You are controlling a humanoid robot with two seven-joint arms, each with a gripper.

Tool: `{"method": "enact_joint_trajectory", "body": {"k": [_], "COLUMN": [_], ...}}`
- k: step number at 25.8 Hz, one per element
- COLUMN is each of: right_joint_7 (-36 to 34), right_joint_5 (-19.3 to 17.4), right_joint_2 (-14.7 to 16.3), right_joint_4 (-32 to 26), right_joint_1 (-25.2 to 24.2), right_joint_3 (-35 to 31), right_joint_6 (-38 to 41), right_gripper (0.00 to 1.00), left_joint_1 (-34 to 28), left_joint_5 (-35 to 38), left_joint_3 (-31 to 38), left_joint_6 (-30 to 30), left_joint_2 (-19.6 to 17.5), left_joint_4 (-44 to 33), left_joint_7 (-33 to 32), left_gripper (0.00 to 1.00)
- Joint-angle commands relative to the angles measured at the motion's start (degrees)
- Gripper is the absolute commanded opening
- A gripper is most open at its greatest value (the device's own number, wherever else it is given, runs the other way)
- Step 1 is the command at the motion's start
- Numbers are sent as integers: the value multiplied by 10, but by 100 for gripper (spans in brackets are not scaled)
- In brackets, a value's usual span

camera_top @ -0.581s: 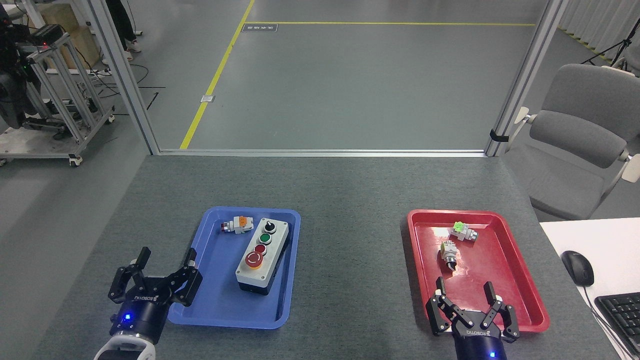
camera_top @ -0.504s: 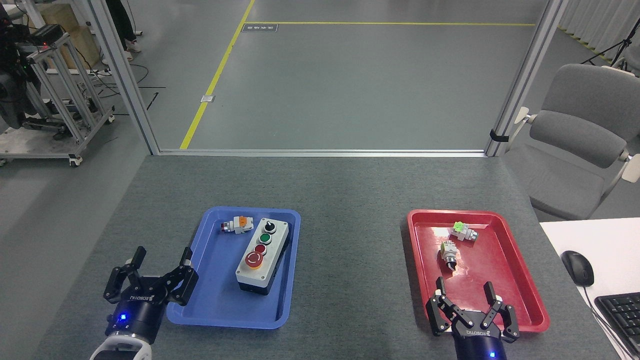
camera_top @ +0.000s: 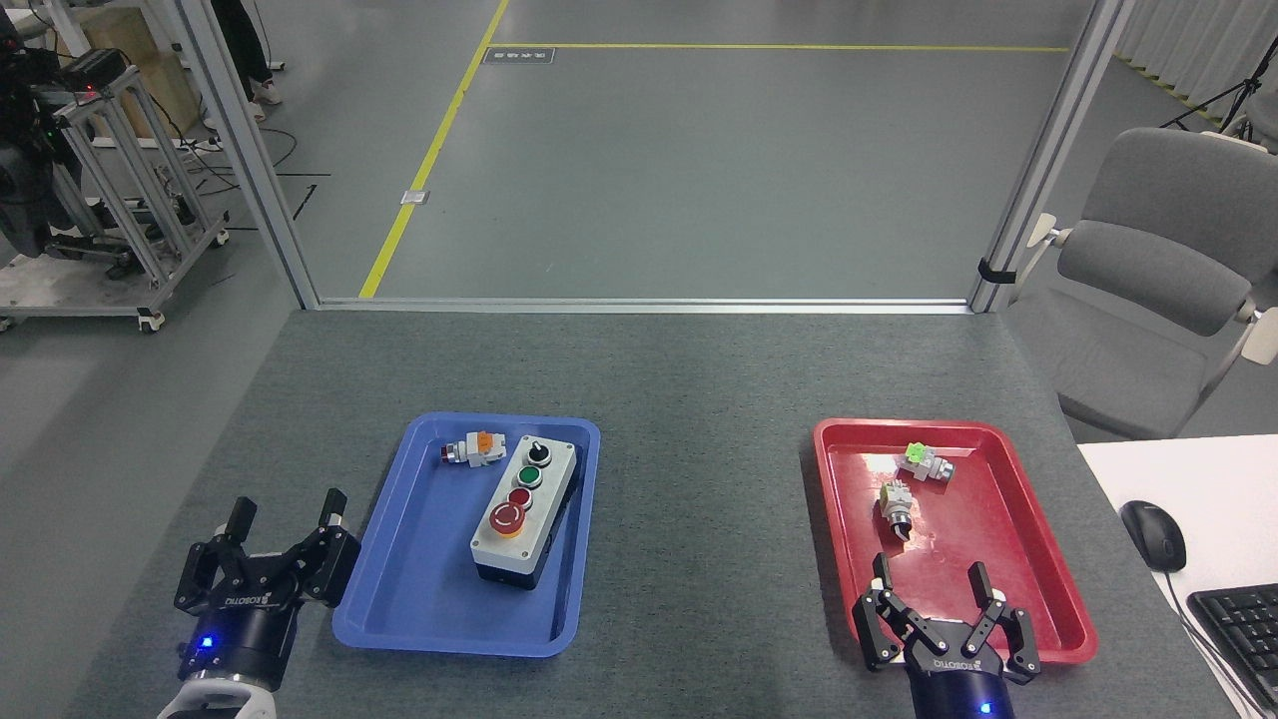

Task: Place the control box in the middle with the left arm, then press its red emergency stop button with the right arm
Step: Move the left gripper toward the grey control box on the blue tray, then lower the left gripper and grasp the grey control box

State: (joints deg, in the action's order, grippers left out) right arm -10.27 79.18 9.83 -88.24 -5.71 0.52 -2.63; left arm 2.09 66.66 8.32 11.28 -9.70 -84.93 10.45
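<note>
While the control box [camera_top: 526, 509] sits inside the blue tray [camera_top: 419, 614] on the left side of the table, neither arm has hold of anything. It lies at a bit of a slant, black knob end pointing away from the robot, big red emergency stop button [camera_top: 508, 517] at the near end. Up near the tray's far-left corner there's a small loose switch part with an orange cap [camera_top: 473, 449], apart from the box.

The left gripper [camera_top: 283, 509] hovers over the bare tabletop just off the tray's left edge, fingers spread wide, nothing between them, blue light glowing on its wrist. Not touching the tray as far as I can see.

The right gripper [camera_top: 930, 581] is down at the bottom right, over the near edge of the red tray [camera_top: 1038, 559], fingers splayed and empty too. Two little switch parts lie further back in that tray: one with a green cap [camera_top: 924, 460] and a grey one [camera_top: 894, 508] just in front of it.

The middle [camera_top: 699, 519] of the dark-grey tabletop runs between the two trays. Off to the right: a mouse [camera_top: 1153, 534] and a keyboard corner [camera_top: 1238, 629] on a white desk, plus a grey chair [camera_top: 1158, 280].
</note>
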Motion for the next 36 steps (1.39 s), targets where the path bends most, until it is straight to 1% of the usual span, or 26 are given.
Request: {"method": "enact_joint_trajectory", "body": {"k": [1, 5, 6, 8, 9, 10, 12, 14, 16, 18, 22, 27, 32, 36], "right_joint_7": [-1, -1, -1, -1, -1, -1, -1, -1, 0, -1, -1, -1, -1, -2], "right_joint_5": [0, 0, 0, 0, 0, 0, 0, 0, 0, 1, 1, 1, 1, 1], "right_joint_2": [1, 0, 1, 1, 0, 0, 0, 0, -1, -2, -2, 0, 2, 2], "right_joint_4": [0, 1, 1, 3, 3, 3, 3, 4, 4, 4, 4, 4, 4, 4], "right_joint_1": [0, 0, 0, 0, 0, 0, 0, 0, 0, 0, 0, 0, 0, -1], "right_joint_3": [0, 0, 0, 0, 0, 0, 0, 0, 0, 0, 0, 0, -1, 0], "right_joint_6": [0, 0, 0, 0, 0, 0, 0, 0, 0, 0, 0, 0, 0, 0], "right_gripper": [95, 95, 95, 95, 95, 95, 95, 95, 95, 95, 95, 95, 95, 95], "left_joint_1": [-3, -43, -52, -58, -55, -53, -53, -51, -42, -26, 20, 81, 117, 136], "left_joint_5": [-26, -16, -3, 68, 108, 135, 162, 167, 167, 168, 180, 180, 180, 179], "left_joint_3": [-1, -6, -10, -41, -53, -62, -82, -97, -113, -130, -162, -179, -182, -182], "left_joint_6": [44, 60, 64, 63, 59, 54, 48, 46, 44, 33, 4, -18, -18, -18], "left_joint_2": [-2, -5, -5, -5, 2, 8, 26, 37, 39, 39, 39, 40, 43, 50], "left_joint_4": [-1, -16, -23, -25, -20, -15, -6, -2, 9, 35, 89, 162, 223, 252], "left_joint_7": [-1, -1, -1, -1, -2, -2, -3, -18, -52, -68, -69, -72, -72, -72], "left_gripper": [99, 99, 98, 98, 98, 98, 98, 98, 98, 98, 98, 98, 98, 99]}}
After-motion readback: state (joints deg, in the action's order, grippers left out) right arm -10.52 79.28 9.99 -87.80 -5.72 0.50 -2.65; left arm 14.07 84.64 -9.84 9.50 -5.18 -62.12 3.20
